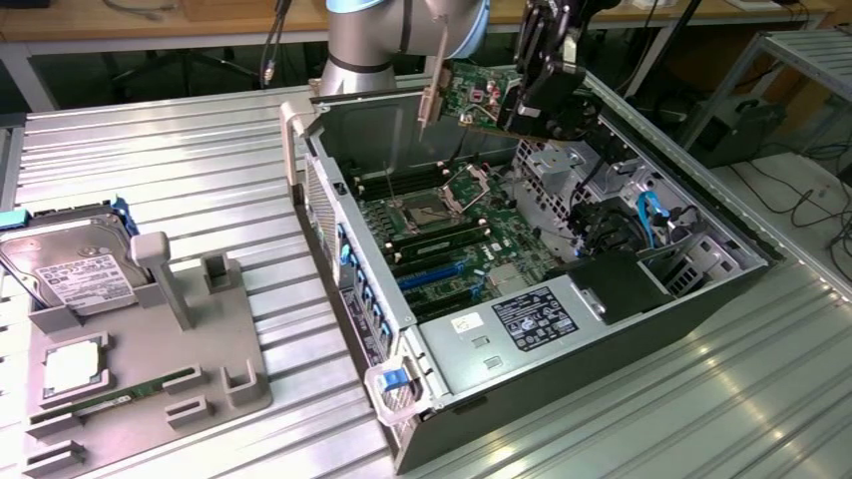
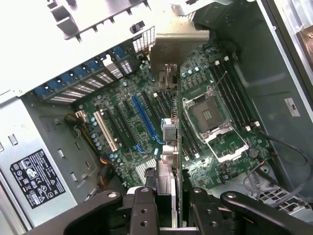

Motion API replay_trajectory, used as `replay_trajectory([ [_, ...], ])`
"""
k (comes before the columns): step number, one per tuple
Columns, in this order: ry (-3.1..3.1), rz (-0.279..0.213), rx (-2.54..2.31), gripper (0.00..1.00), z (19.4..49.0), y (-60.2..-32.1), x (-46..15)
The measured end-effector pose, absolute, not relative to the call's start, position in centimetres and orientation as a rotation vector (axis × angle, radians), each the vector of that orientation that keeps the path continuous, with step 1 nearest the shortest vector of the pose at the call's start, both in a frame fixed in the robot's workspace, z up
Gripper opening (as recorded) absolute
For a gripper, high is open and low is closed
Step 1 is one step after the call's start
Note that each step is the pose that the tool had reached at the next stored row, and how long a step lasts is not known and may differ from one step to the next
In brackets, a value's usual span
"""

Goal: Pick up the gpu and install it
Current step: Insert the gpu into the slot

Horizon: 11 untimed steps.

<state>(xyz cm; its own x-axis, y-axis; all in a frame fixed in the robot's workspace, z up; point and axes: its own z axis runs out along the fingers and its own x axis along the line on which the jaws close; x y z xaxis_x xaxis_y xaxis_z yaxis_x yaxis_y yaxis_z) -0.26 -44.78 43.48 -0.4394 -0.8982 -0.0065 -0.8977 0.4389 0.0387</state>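
Green gpu [image 1: 469, 98] clamped in the tool [image 1: 522, 112] above the open computer case [image 1: 379, 130]

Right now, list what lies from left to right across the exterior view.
hard drive → gpu → gripper holding it → blue cable → rack
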Motion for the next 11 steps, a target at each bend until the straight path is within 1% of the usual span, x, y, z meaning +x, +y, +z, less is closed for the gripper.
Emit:
replay_trajectory([
  [11,-2.552,-0.055,1.803,0.29,43.48,-44.79,-0.25],
])
